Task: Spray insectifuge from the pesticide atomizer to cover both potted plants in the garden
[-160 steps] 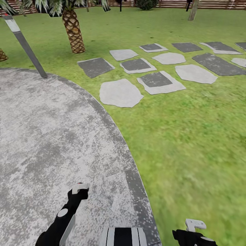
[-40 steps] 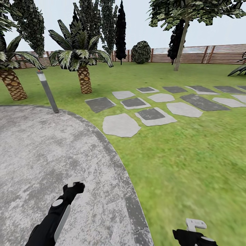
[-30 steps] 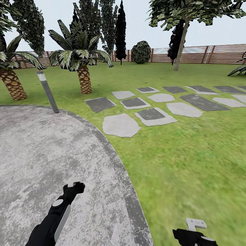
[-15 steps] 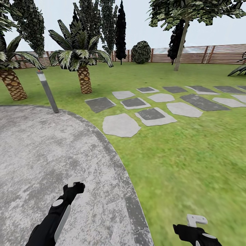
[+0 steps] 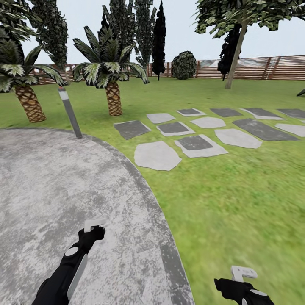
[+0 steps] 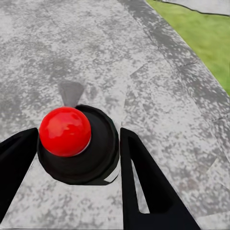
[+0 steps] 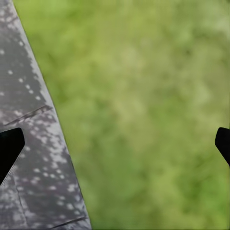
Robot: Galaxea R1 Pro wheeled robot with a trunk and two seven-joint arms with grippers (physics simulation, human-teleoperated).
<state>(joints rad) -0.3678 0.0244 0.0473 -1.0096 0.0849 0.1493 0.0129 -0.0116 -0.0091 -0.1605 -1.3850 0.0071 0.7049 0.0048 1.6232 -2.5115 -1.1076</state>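
I am in the garden, on a round grey stone patio bordered by lawn. The potted plants are out of view. My left gripper hangs low over the patio, closed around the pesticide atomizer. In the left wrist view its black fingers hold the atomizer, and a red dome on a black round disc shows between them. My right gripper is open and empty at the patio's rim, over grass; the right wrist view shows just its fingertips at the frame's edges.
A grey bollard lamp leans at the patio's far rim. Two palms stand behind it. Flat stepping stones cross the lawn toward the right. A brown slatted fence, a tree and dark bushes close the far side.
The camera has turned a little to the left, so the whole scene sits further right in the picture. Both arms hold nearly the same pose.
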